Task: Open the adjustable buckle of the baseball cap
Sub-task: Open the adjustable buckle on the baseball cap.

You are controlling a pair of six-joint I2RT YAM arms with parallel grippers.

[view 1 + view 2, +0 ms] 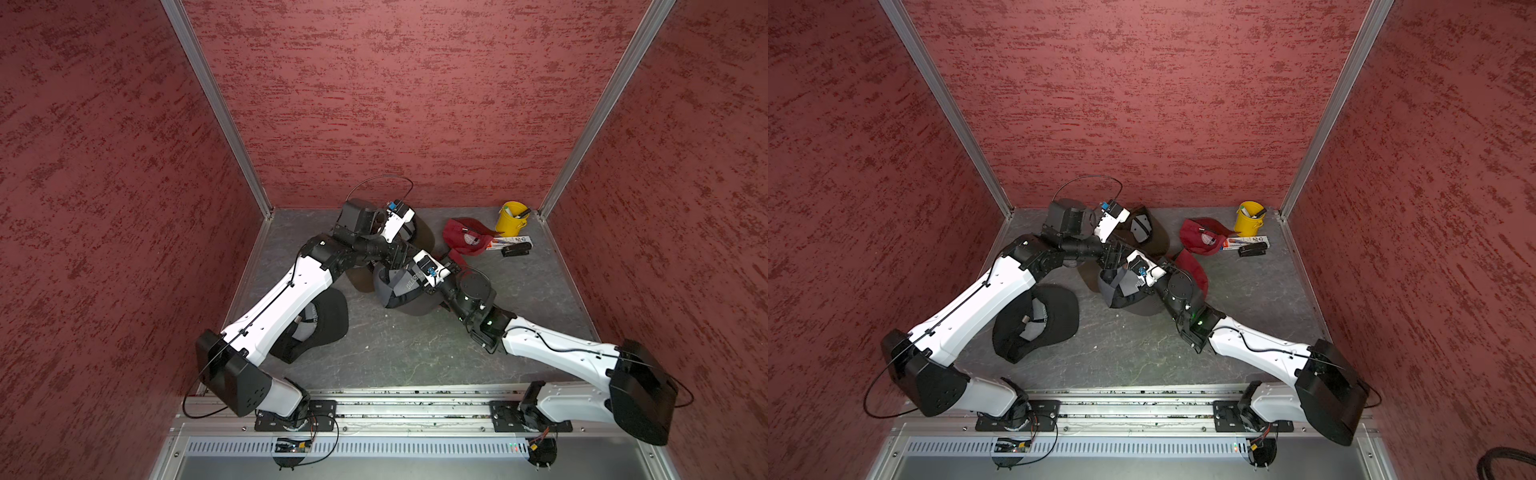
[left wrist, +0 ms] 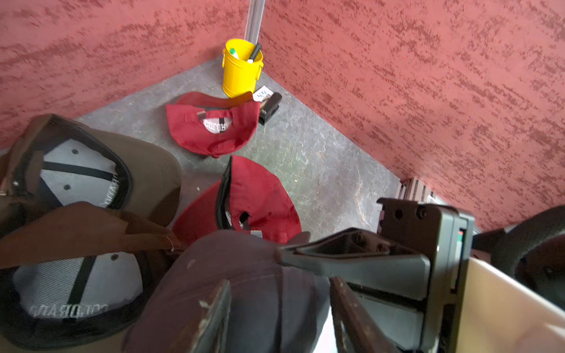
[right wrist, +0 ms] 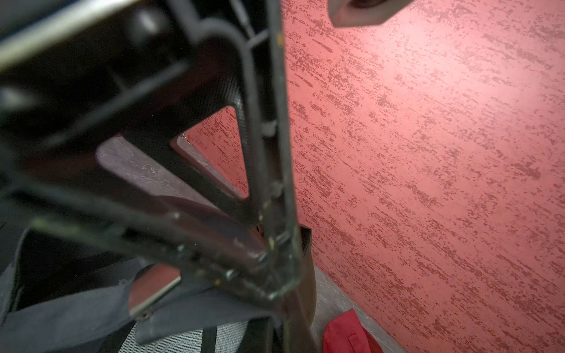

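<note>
grey cap (image 2: 244,275); yellow bucket (image 2: 238,76) holds markers (image 2: 255,52).

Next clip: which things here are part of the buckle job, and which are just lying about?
In the job: grey cap, its metal buckle, right gripper pinching its strap, left gripper astride the cap.
Lying about: black cap, two olive caps, two red caps, yellow bucket, black stapler.
</note>
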